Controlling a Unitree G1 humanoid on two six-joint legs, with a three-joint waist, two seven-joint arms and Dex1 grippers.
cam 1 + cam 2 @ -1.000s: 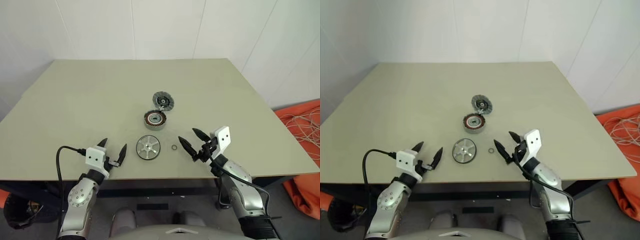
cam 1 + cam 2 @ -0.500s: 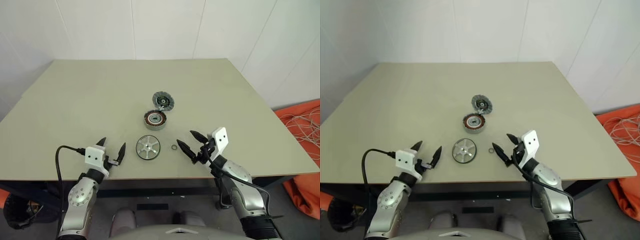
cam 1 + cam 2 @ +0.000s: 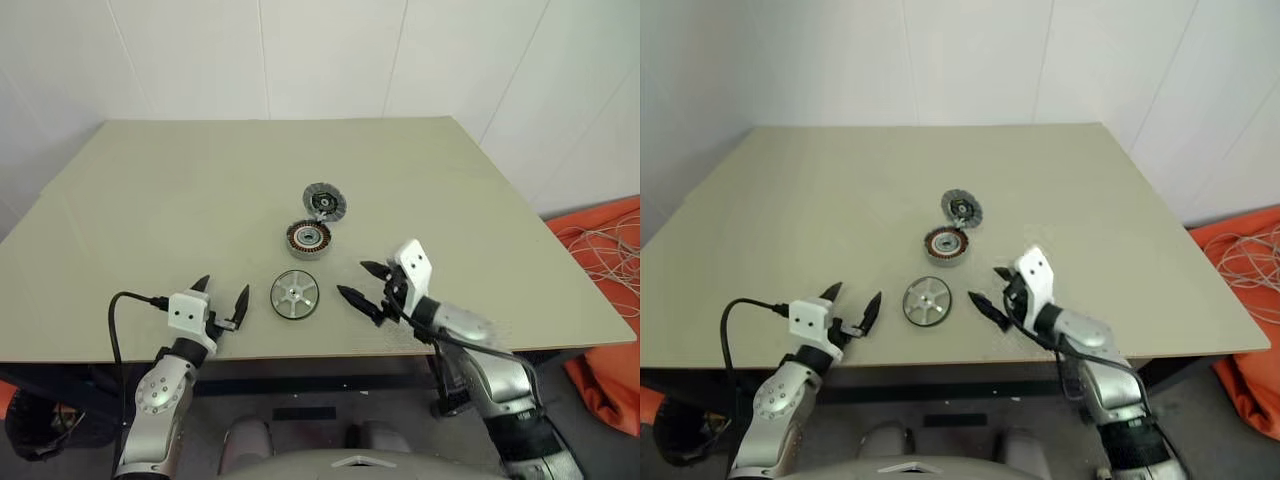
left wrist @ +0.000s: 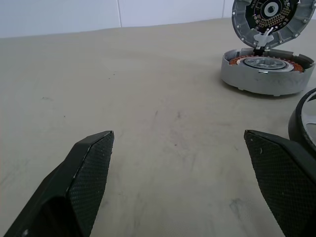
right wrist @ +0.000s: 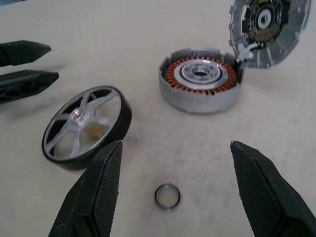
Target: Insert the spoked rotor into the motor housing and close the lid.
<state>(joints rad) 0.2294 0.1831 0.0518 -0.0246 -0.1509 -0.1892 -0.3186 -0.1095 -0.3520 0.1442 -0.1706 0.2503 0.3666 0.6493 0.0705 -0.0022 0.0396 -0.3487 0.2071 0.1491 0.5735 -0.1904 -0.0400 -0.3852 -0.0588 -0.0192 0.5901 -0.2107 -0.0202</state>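
Observation:
The spoked rotor (image 3: 294, 296) lies flat on the table, silver with a dark rim. Just beyond it stands the motor housing (image 3: 308, 239), its copper windings showing, and the grey lid (image 3: 325, 201) stands tilted up from the housing's far edge. My right gripper (image 3: 355, 280) is open, hovering just right of the rotor and pointing left and slightly down. In the right wrist view the rotor (image 5: 86, 127) and housing (image 5: 200, 86) lie ahead of its fingers. My left gripper (image 3: 222, 295) is open and empty, left of the rotor near the table's front edge.
A tiny metal ring (image 5: 168, 196) lies on the table under my right gripper, beside the rotor. The beige table (image 3: 180, 200) has wide free room on all sides. An orange cloth with cables (image 3: 610, 260) lies on the floor at the right.
My right gripper has swung left toward the rotor and the small ring and tipped downward. The left gripper, rotor, housing and lid have not moved.

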